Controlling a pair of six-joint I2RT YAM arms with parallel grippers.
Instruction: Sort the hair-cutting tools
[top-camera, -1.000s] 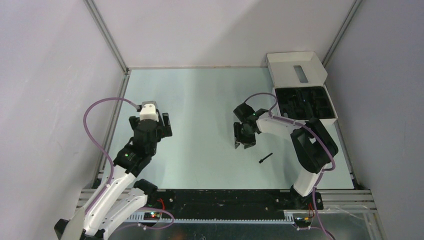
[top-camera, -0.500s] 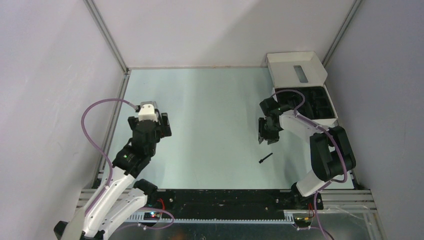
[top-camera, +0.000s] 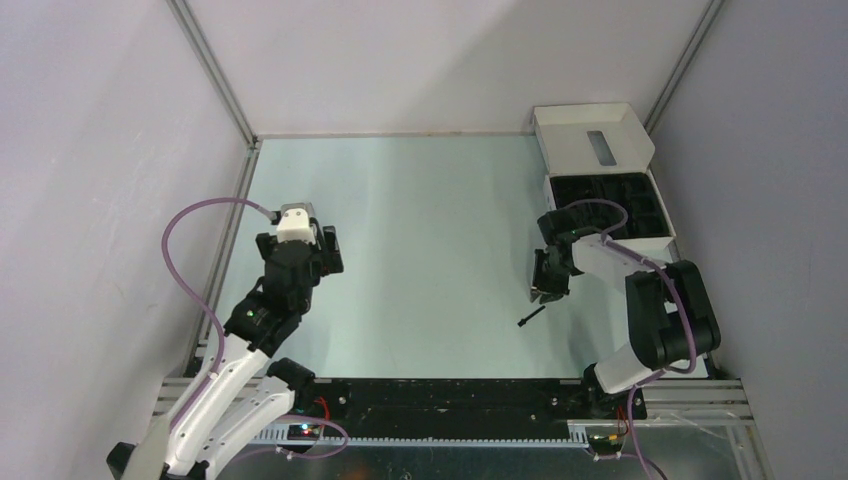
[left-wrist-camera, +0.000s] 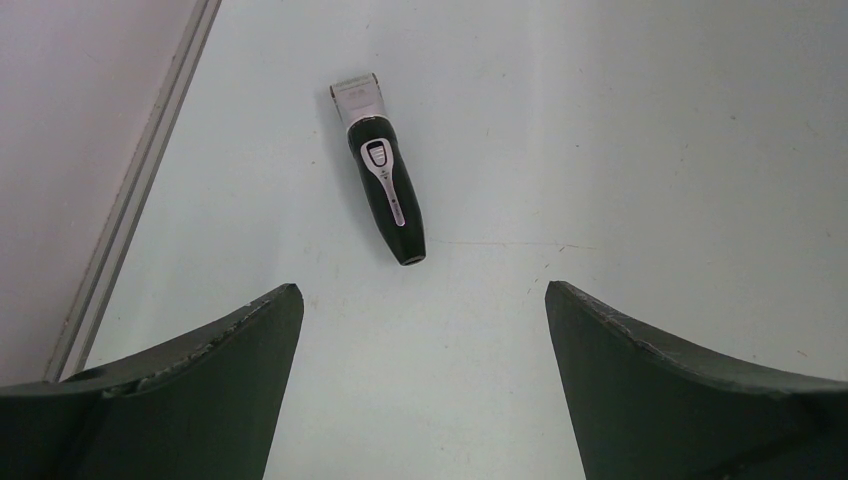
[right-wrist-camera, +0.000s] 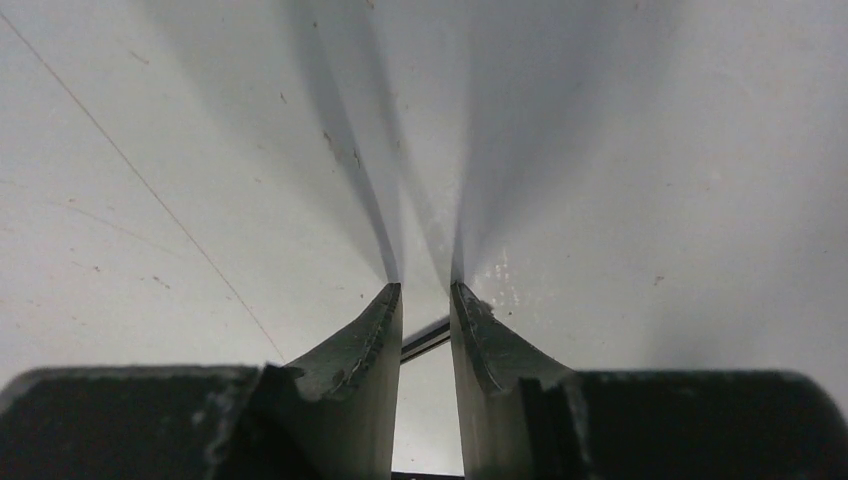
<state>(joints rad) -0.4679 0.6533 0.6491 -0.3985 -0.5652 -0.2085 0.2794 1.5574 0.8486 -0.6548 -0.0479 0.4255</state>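
Hair clipper (left-wrist-camera: 385, 190): glossy black plastic, silvery metal-looking head. Table (left-wrist-camera: 650, 150) smooth, matt, lightly scratched. Box (top-camera: 562, 128) white card, matt.

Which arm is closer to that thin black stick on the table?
Right. The right gripper hangs right over the stick; the left gripper sits far off to its left.

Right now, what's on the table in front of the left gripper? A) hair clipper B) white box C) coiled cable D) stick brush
A: the left wrist view shows the hair clipper lying flat on the table beyond the open left gripper.
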